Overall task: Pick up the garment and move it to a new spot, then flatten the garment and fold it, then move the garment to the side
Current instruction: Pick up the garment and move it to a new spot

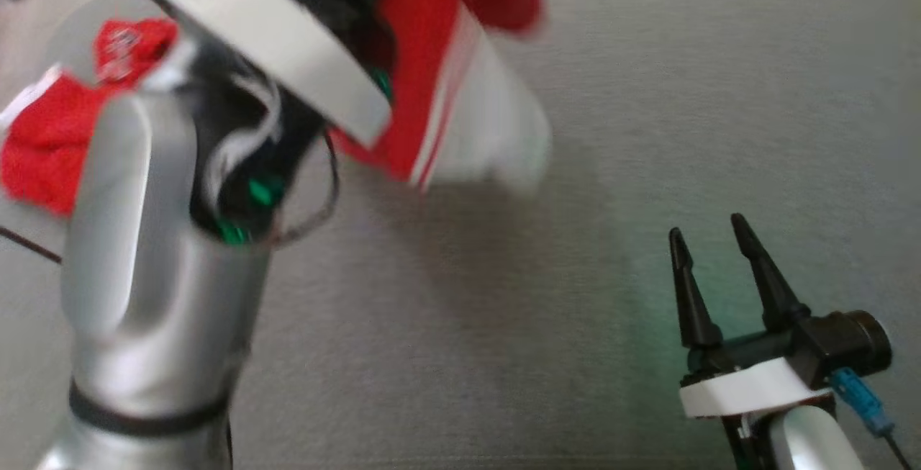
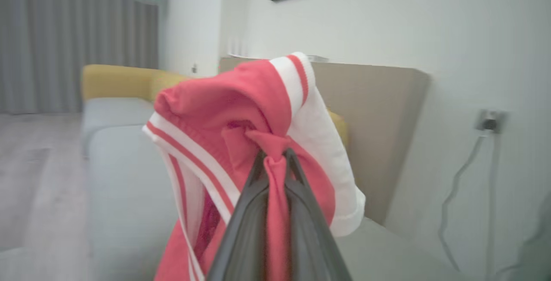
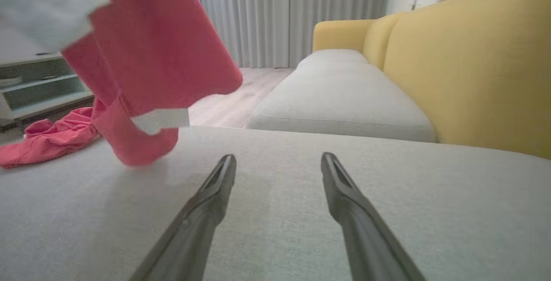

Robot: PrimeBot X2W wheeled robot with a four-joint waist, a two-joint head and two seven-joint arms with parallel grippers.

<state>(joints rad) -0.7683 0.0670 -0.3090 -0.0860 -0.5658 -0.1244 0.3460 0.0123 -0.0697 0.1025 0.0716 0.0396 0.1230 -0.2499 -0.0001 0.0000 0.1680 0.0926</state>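
Left pincer (image 2: pixel 274 156) is gripping a bunched fold of the red-and-white garment (image 2: pixel 224 113), which is hanging above the grey sofa seat (image 1: pixel 647 96), far-left side. Right pincer (image 1: pixel 708 226) is hovering open, empty, near-right corner.

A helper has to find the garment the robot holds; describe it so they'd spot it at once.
Over the left of the wide grey cushion, the left pincer holds up a garment. It is red with white stripes and hangs, while the other red cloth lies on the cushion.
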